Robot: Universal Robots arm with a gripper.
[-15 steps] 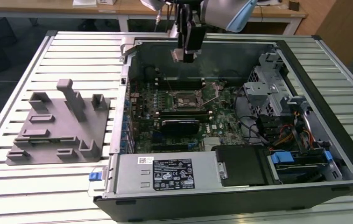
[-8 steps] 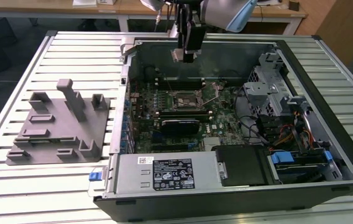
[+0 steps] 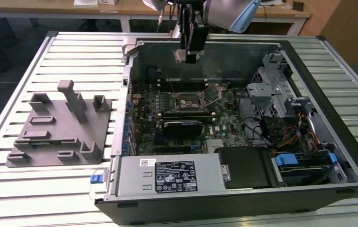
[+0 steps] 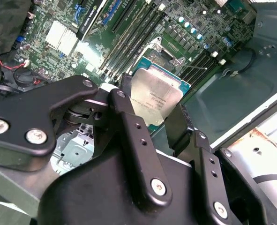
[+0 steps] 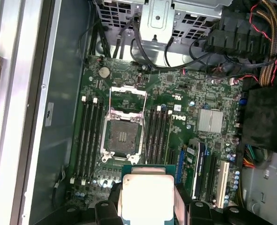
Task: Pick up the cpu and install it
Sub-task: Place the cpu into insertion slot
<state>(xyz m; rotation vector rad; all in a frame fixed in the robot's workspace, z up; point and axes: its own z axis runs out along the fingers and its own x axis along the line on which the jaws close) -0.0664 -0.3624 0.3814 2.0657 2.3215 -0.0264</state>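
Over motherboard socket [image 5: 123, 136], cpu [image 4: 156, 93] between jaws of tool [image 4: 152, 104]

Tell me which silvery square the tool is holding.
The smooth-topped cpu, clamped in the tool above the motherboard; the other silvery square, a finned heatsink, sits fixed on that board.

Workshop lab: slatted metal bench [image 3: 21, 189], opened computer case [image 3: 242, 207]

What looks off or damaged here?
Nothing stands out. The cpu is gripped in the end effector above the board; the socket is empty, its frame swung open.
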